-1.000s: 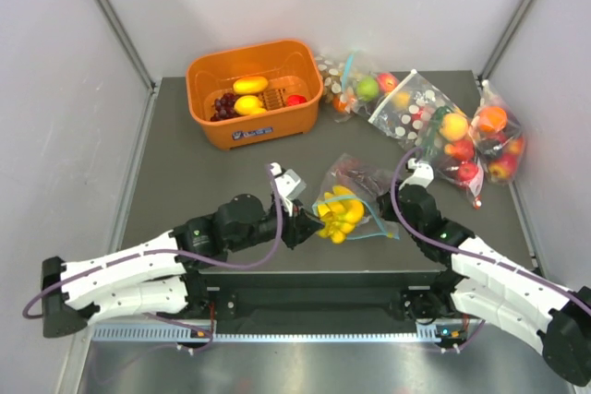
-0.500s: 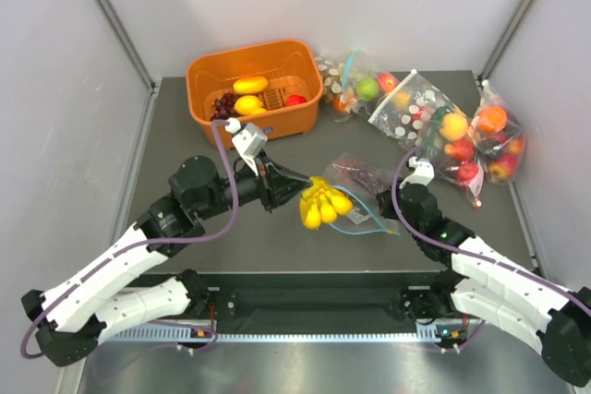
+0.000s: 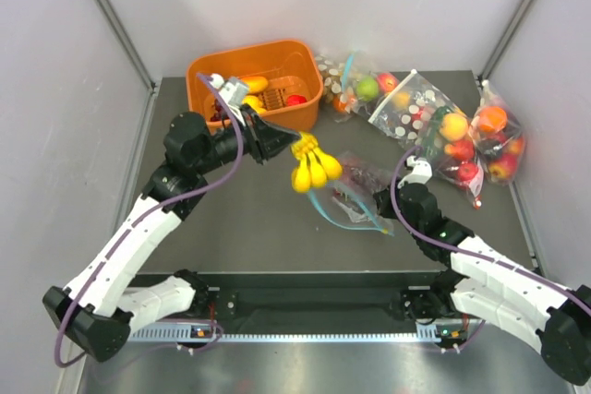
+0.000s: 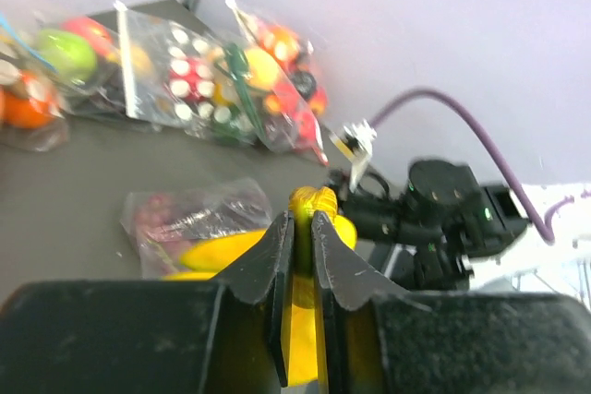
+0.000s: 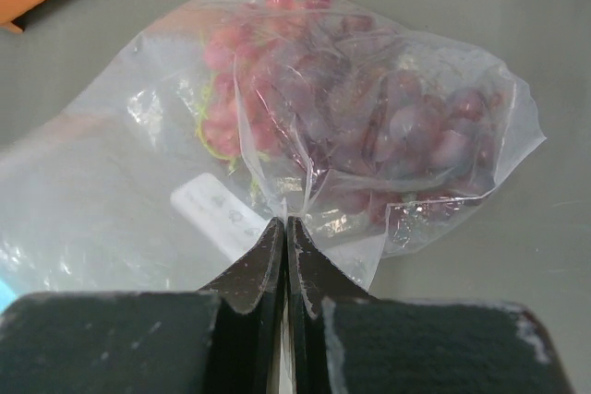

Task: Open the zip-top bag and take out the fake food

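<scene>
We overlook the whole counter (image 3: 259, 228) from above and behind; both low wrist views share the zip-top bag (image 5: 351, 117).

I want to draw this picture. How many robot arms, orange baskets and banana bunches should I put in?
Robot arms: 2
Orange baskets: 1
Banana bunches: 1
Total: 4

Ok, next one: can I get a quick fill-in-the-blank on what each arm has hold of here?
1. The left fingers are shut on a glossy yellow plastic bunch of ____.
2. The right fingers pinch the clear crinkly plastic zip-top bag, which holds a dark purple-red cluster of ____.
3. The orange plastic basket stands nearer the ____ arm.
Missing words: bananas; grapes; left.
</scene>
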### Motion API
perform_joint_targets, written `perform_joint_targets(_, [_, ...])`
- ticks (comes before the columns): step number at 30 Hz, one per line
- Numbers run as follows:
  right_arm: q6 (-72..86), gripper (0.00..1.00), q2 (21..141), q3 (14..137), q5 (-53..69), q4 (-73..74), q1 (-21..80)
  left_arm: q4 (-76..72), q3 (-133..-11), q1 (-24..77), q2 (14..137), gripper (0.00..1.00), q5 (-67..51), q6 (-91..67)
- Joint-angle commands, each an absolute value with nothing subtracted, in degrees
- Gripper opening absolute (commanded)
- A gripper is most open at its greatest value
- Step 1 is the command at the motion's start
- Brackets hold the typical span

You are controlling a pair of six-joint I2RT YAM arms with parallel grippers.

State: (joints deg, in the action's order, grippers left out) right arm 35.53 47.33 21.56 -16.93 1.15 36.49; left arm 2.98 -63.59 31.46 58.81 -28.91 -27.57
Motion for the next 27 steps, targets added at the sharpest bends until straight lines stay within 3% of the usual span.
perform_joint_targets(1, [34.80,0.00,47.29,22.94,-16.61,-2.02,35.68,-9.22,-65.92,26.55,60.11,0.08,-37.78,-34.70])
perform_joint_targets(9, [34.80,0.00,48.07,22.76,-15.73,-2.99,35.77,-8.88,-67.93,23.74,62.31,0.07,-39.55,-32.79])
perform_joint_targets(18, [34.98,0.00,48.25,22.85,-14.59,-3.34,35.77,-6.77,-80.22,14.77,71.88,0.06,-39.20,-30.85])
perform_joint_targets(27, [34.36,0.00,47.64,23.03,-13.01,-3.16,35.77,-0.53,-91.74,7.12,83.57,0.06,-23.59,-20.84])
